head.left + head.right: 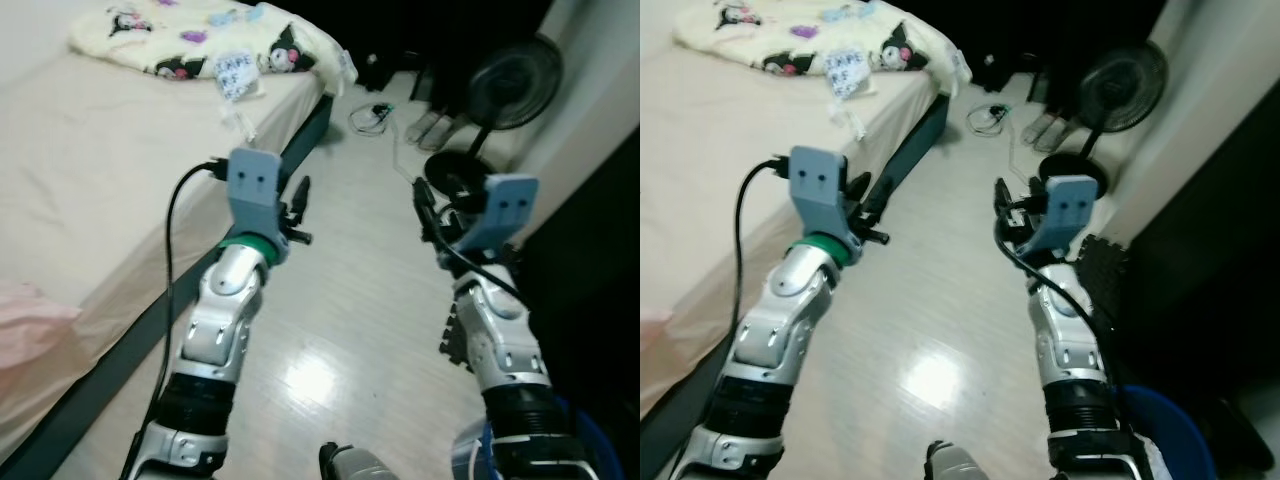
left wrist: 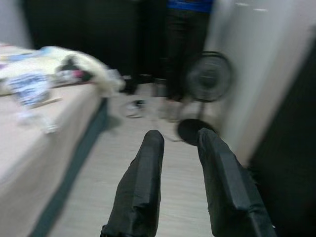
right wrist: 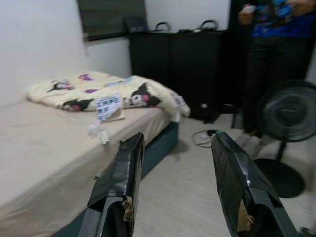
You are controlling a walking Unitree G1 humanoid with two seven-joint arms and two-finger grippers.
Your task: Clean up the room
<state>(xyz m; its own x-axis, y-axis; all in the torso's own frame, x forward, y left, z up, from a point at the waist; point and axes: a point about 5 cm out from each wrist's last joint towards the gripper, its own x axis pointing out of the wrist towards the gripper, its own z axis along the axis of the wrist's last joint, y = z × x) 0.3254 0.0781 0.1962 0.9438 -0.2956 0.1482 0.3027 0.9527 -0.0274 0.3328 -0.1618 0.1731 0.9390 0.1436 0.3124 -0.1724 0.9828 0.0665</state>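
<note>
Your right gripper [image 3: 180, 185] is holding its two black fingers [image 3: 118, 182] wide apart with nothing between them, hovering over the pale wood floor [image 1: 340, 300] beside the bed [image 1: 90, 180]. Your left gripper [image 2: 180, 182] is also raised above the floor, closer to the bed's dark base, and its fingers [image 2: 140, 187] are standing apart too, though by a narrower gap, gripping nothing.

Out past the fingertips, the bed is carrying the clutter you are looking at: a cream blanket with cartoon characters [image 3: 98, 91] is lying bunched at the far end of the mattress, a small printed packet [image 3: 109, 107] is sitting just beside it toward the bed's edge, and a crumpled white scrap [image 3: 97, 131] is lying a little nearer to you on the sheet.

Across the floor from the bed, a black standing fan [image 1: 505, 90] is leaning near the wall, a tangled cable [image 1: 370, 115] is lying between it and the bed's corner, and a person in dark trousers [image 3: 269, 64] is standing beyond the fan.
</note>
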